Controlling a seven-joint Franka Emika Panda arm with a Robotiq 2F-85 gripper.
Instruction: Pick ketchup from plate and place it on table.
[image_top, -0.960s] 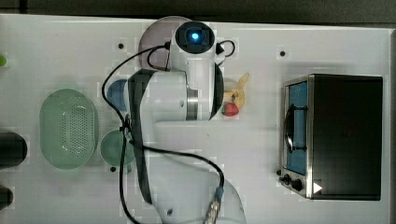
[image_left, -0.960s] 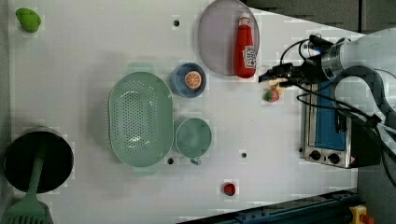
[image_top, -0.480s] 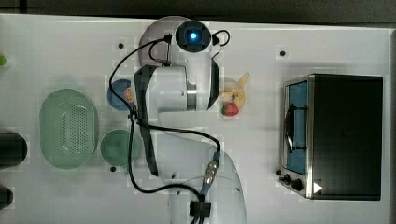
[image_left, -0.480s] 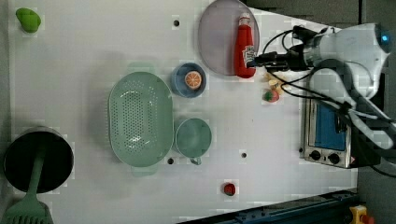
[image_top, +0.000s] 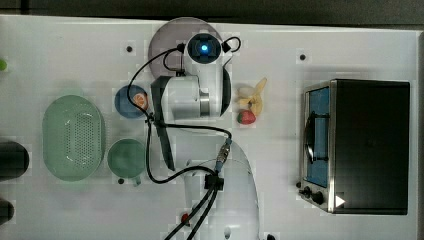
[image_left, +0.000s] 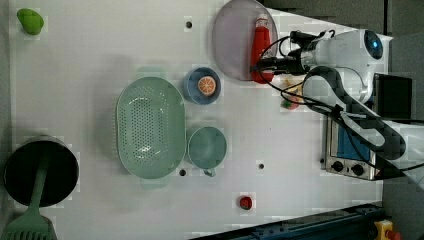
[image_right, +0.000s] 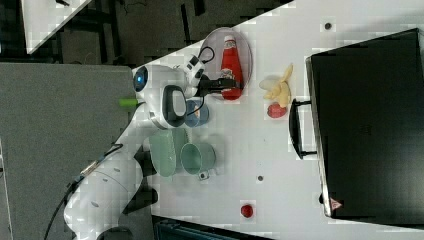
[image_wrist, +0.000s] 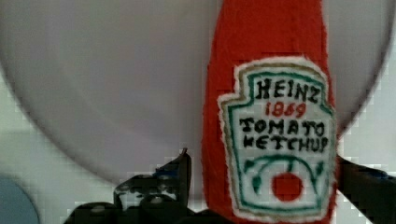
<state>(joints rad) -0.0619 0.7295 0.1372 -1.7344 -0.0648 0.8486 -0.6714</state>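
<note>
Red strawberry (image_top: 246, 117) — beside banana (image_top: 255, 95)

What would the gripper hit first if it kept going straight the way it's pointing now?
Most likely the ketchup. The open gripper has a finger on either side of the bottle's lower end, above the plate. How high the fingers sit above the bottle is unclear.

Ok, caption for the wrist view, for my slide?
Open pincer straddling the ketchup, which lies flat on the plate, not yet gripped.
</note>
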